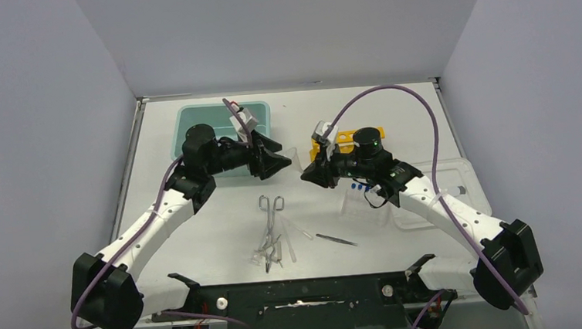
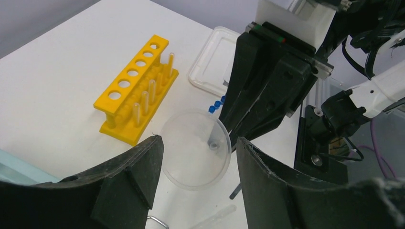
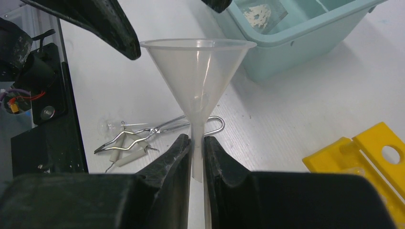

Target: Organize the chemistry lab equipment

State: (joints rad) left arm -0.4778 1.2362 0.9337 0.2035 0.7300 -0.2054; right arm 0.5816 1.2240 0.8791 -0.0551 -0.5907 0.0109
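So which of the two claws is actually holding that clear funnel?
The right gripper, shut on the stem of the funnel; the left gripper is half open.

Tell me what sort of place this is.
Probably a robot test cell staged as a chemistry bench: plain walls enclose a table with a yellow test-tube rack and metal forceps, and the right gripper pinches a clear funnel.

No text, label, brand, number or sign can be read in any of the three views.
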